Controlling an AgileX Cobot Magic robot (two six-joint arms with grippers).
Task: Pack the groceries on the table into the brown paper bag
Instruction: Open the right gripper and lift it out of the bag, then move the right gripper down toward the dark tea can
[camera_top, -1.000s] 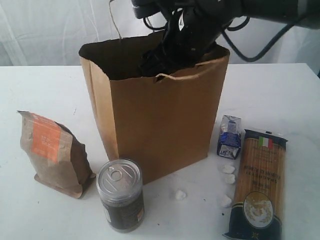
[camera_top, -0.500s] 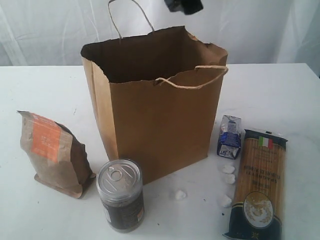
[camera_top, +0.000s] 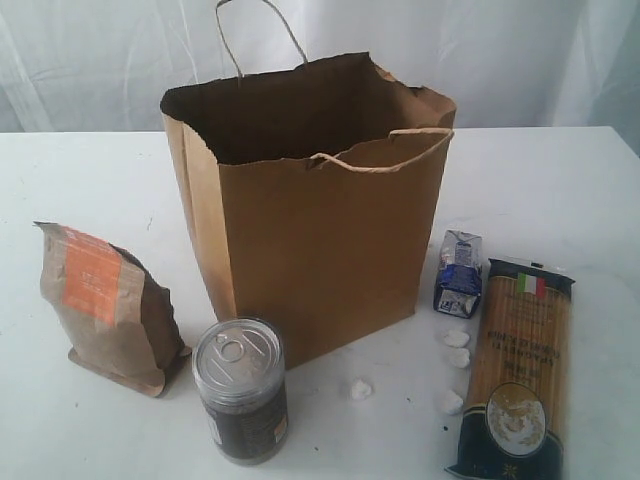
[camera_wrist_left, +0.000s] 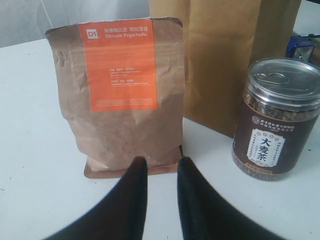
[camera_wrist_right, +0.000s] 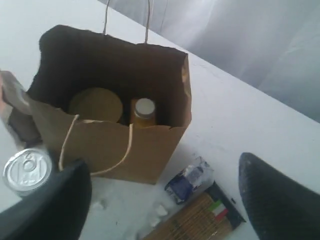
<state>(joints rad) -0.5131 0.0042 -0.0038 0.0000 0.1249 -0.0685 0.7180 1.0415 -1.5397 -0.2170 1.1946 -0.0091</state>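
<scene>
The right arm has pulled out of the brown paper bag (camera_top: 310, 260) and left the exterior view; the right gripper (camera_wrist_right: 164, 167) hangs above, jaws spread wide, empty; the bag stands mid-frame on the table (camera_top: 560, 190), with the gold-lidded jar (camera_wrist_right: 96, 105) and the white-capped jar (camera_wrist_right: 144, 111) side by side inside; pouch (camera_top: 105, 305) lower left, can (camera_top: 240, 388) bottom centre, carton (camera_top: 459, 272) and spaghetti pack (camera_top: 515, 370) lower right; the left gripper (camera_wrist_left: 160, 167) faces the pouch, jaws narrowly apart, gripping nothing.

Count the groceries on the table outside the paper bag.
4: brown pouch at left, dark can in front of the bag, small carton and spaghetti pack at right. Any behind the bag would be hidden.
</scene>
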